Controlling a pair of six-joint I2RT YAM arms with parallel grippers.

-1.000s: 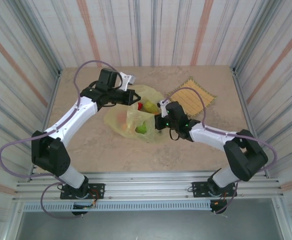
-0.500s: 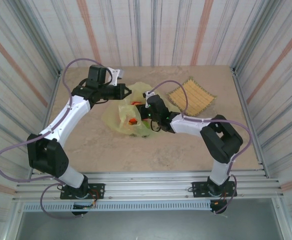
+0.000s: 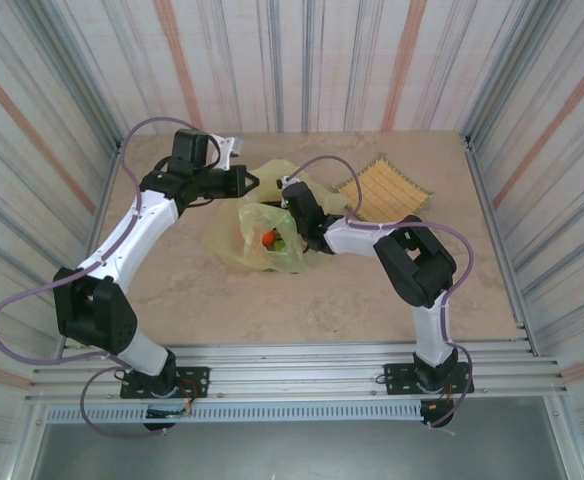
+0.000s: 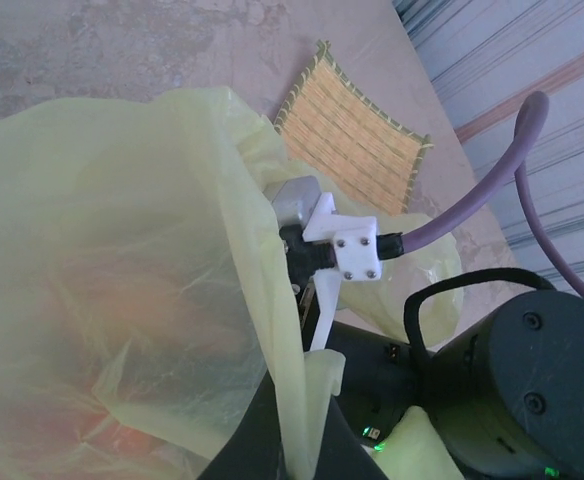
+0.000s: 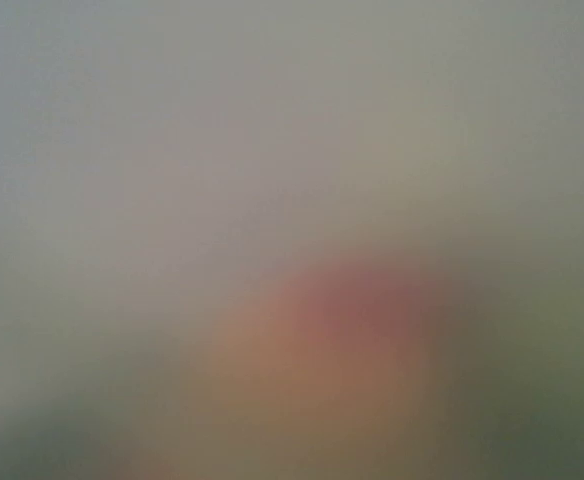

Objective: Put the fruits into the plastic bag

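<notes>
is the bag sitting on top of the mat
No, the bag lies on the table, off to the left of the mat.

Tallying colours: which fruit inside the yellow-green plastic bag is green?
The small round green fruit, just right of the orange-red fruit inside the translucent yellow-green plastic bag.

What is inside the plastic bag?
An orange-red fruit and a green fruit show inside the plastic bag. Anything deeper is covered by its cloudy film and cannot be counted.
</notes>
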